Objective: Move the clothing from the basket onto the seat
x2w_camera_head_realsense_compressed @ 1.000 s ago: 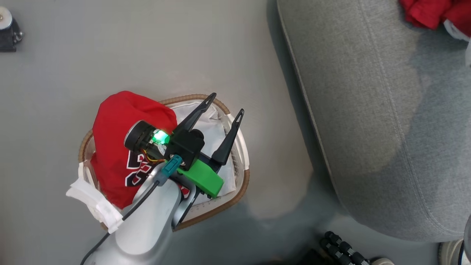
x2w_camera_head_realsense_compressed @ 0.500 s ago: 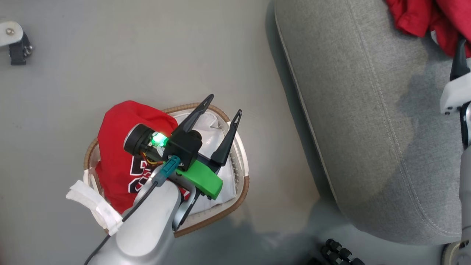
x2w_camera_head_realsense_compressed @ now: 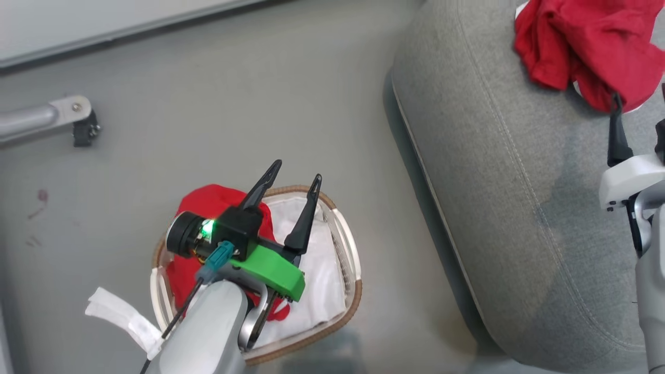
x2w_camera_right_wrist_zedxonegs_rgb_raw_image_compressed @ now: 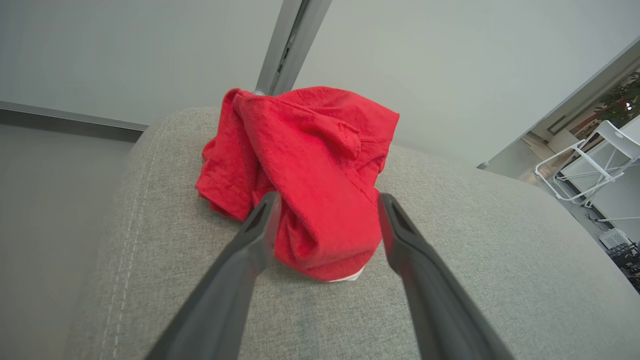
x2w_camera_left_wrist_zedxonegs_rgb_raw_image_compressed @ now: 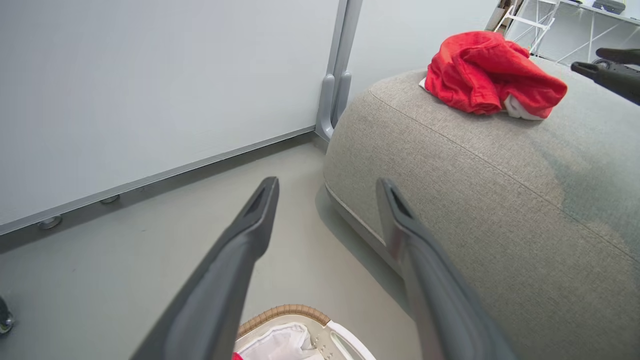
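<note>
Hovering over the basket (x2w_camera_head_realsense_compressed: 353, 306), your left gripper (x2w_camera_head_realsense_compressed: 296, 171) had its two dark fingers spread wide and gripped nothing. In the head view its fingertips pointed past the basket's far rim, with the white liner (x2w_camera_head_realsense_compressed: 322, 275) showing beneath them.

One red garment (x2w_camera_head_realsense_compressed: 208, 202) filled the left side of the basket and bulged over the rim there. The left arm hid much of it, so you could not read any lettering on it. A white strip hung from the left arm's cable, outside the basket's near left rim.

The other red garment (x2w_camera_right_wrist_zedxonegs_rgb_raw_image_compressed: 310, 175) lay crumpled on the seat (x2w_camera_head_realsense_compressed: 509, 182), near its far edge and close to a rounded corner, with a bit of white showing under its near side.

Your right gripper (x2w_camera_right_wrist_zedxonegs_rgb_raw_image_compressed: 327, 197) was over the seat, fingers wide apart and holding nothing. In the right wrist view its fingertips (x2w_camera_right_wrist_zedxonegs_rgb_raw_image_compressed: 267, 205) framed the near end of that garment. The left wrist view showed them just beside the cloth and clear of it.

The basket stood on the floor beside the seat's seamed edge, not touching it.
</note>
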Motion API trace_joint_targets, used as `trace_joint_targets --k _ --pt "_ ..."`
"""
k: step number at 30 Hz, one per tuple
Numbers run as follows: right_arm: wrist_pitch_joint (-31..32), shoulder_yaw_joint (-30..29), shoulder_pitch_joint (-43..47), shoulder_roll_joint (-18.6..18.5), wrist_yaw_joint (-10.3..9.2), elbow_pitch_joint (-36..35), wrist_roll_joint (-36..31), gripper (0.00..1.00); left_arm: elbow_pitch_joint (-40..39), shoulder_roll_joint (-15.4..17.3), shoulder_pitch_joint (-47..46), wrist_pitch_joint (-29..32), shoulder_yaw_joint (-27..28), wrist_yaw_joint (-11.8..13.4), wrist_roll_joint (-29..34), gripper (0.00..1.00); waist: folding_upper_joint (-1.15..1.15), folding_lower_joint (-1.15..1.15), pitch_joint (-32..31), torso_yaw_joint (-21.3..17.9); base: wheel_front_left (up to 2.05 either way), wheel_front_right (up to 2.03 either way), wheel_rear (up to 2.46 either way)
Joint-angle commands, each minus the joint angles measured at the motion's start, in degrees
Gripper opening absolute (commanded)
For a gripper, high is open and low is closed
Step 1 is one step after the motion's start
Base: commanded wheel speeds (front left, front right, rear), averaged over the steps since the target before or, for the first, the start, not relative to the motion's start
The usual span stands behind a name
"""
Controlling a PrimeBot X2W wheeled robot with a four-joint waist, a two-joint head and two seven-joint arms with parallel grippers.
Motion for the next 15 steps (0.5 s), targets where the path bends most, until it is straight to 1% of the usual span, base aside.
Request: trace_joint_targets --k 1,5,10,15 --pt "-0.14 0.55 1.01 -0.33 -0.06 -0.33 0.48 1.0 -0.21 -0.17 1.42 -0.02 0.72 0.31 -0.41 1.0 0.0 0.0 -5.01 2.53 0.0 0.0 0.0" --pt "-0.14 1.91 1.5 0.72 -0.06 -1.41 1.41 1.0 -1.13 -1.09 3.83 -0.02 3.92 0.97 -0.6 1.0 0.0 0.0 -8.86 4.69 0.0 0.0 0.0" --pt "-0.14 4.01 3.08 3.2 -0.07 -2.6 3.14 1.0 -1.43 -1.57 7.04 -0.03 7.89 1.41 -0.82 1.0 0.0 0.0 -12.94 7.23 0.0 0.0 0.0" --pt "-0.14 6.05 6.71 6.17 -0.06 -4.67 5.47 1.0 -1.68 -1.85 11.08 -0.02 12.66 2.11 -0.95 1.0 0.0 0.0 -16.78 9.83 0.0 0.0 0.0"
